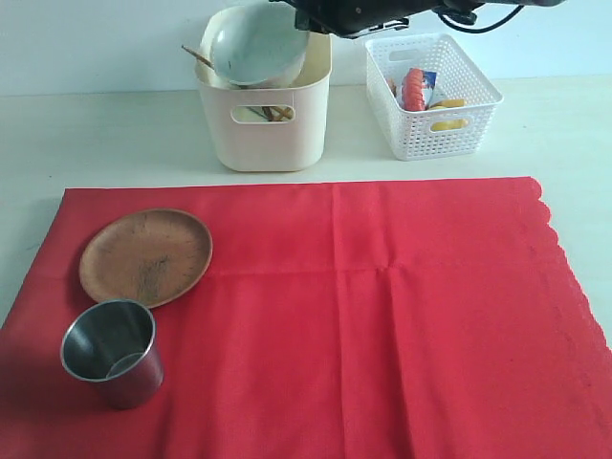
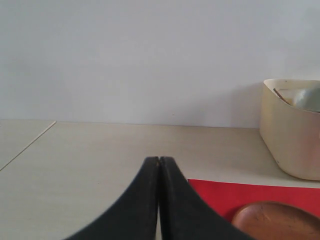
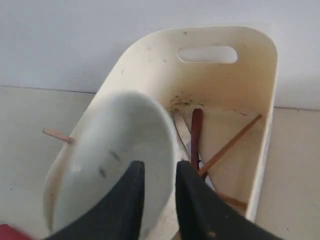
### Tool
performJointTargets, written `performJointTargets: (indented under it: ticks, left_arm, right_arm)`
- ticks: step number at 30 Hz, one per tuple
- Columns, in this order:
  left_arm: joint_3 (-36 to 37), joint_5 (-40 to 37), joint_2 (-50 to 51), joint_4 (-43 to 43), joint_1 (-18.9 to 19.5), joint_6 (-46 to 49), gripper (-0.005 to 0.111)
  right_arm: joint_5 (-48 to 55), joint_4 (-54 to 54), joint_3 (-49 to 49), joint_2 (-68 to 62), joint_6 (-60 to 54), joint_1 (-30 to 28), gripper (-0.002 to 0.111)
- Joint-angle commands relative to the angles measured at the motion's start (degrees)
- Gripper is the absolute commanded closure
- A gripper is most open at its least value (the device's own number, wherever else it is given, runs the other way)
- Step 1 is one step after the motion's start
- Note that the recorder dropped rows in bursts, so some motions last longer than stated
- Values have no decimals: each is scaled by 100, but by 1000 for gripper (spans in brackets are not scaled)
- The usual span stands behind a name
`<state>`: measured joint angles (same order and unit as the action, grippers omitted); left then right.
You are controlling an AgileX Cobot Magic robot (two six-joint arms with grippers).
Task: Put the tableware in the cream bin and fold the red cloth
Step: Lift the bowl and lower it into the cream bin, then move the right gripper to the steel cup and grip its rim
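Pale tabletop carries the cream bin, where the bowl sits tilted at its mouth; the right tool straddles the bowl's edge, pinching or slack I cannot tell; spread fully, then lift straight clear so it settles inside; the left tool is pressed together.

The counter is being overlooked from the front, high up; the cream bin is being peered into closely from the right wrist (and glimpsed sidelong from the left).
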<state>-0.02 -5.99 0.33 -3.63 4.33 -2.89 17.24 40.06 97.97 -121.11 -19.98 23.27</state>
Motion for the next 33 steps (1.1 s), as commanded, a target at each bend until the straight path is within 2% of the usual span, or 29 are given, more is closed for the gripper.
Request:
performJointTargets:
  ticks: [1, 3, 5, 9, 12, 14, 16, 17, 19, 23, 26, 29, 33]
  left_arm:
    - [2, 10, -33, -5, -46, 16, 104]
    - [2, 10, -33, -5, -46, 16, 104]
    - [2, 10, -33, -5, -46, 16, 104]
    - [2, 10, -33, -5, -46, 16, 104]
    - [2, 10, -33, -5, -46, 16, 104]
    - [2, 10, -33, -5, -46, 16, 104]
    - [2, 10, -33, -5, -46, 16, 104]
    - [2, 10, -33, -5, -46, 16, 104]
    - [2, 10, -33, -5, -46, 16, 104]
    - [2, 10, -33, -5, -46, 16, 104]
    - [2, 10, -33, -5, -46, 16, 104]
    - [2, 10, -33, -5, -46, 16, 104]
    - [2, 10, -33, -5, -46, 16, 104]
  right_arm:
    - [-186, -19, 77, 28, -302, 71, 61]
    - [-62, -19, 77, 54, -302, 38, 52]
    - [213, -19, 77, 155, -302, -13, 47]
    - [854, -33, 77, 453, -302, -200, 46]
    - [1410, -311, 77, 681, -290, -264, 50]
    - [2106, -606, 77, 898, -290, -264, 56]
    - [2762, -634, 77, 1006, -336, -226, 67]
    - [3107, -634, 77, 1043, -511, -146, 77]
    - [3551, -623, 35, 1043, -618, 64, 89]
    - [3559, -623, -290, 1043, -878, 908, 101]
    - [3453, -659, -442, 1031, -1045, 1561, 102]
    - [3429, -664, -442, 1031, -1105, 1950, 100]
    - [3185, -1009, -442, 1020, -1017, 2412, 89]
